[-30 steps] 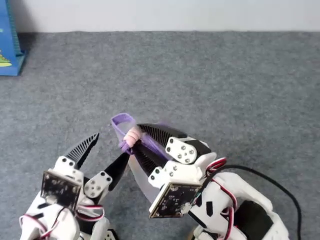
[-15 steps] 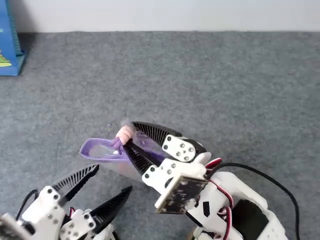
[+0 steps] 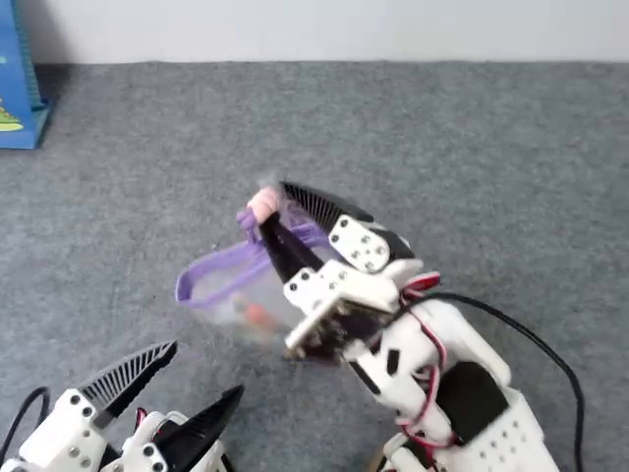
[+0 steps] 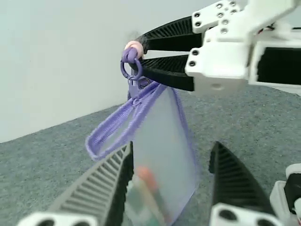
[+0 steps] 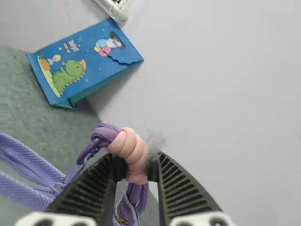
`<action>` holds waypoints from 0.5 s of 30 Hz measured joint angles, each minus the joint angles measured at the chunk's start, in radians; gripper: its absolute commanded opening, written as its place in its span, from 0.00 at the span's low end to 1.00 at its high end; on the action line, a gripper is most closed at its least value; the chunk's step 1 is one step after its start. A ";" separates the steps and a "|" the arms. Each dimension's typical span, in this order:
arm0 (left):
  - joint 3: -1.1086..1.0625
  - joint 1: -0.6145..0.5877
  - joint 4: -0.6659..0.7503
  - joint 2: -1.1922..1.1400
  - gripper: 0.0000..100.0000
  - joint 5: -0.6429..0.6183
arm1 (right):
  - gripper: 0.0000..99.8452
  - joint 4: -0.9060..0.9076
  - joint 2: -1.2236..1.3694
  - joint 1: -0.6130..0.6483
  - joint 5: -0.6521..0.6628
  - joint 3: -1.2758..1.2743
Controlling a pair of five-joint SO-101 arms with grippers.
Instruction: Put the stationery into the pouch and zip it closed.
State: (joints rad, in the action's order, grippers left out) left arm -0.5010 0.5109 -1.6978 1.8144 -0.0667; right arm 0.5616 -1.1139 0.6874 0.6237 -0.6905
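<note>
Right gripper (image 3: 271, 204): I see its fingers clamped on the pink zipper pull (image 3: 261, 205), centre frame.
Pouch (image 3: 228, 287): hangs from that pull (mouth gaping), stationery (image 4: 146, 179) inside.
Left gripper (image 3: 205, 368): fingers apart, lower left.

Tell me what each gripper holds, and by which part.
The right gripper holds the pouch by its pink zipper pull; the left gripper is open, holding nothing.

Place: indoor test bench
Surface: grey felt mat (image 3: 472, 147)
Backdrop: white wall (image 3: 324, 29), 12 o'clock
Corner: blue dinosaur bag (image 3: 16, 93), 10 o'clock
</note>
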 measured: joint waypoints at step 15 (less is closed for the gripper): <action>-0.094 0.000 -0.002 0.000 0.25 0.029 | 0.01 0.089 0.140 -0.129 0.054 0.109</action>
State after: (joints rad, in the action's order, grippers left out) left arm -0.5946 0.5109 -1.6993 1.8144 -0.0376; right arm 0.6506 -0.9743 0.5585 0.6774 -0.5815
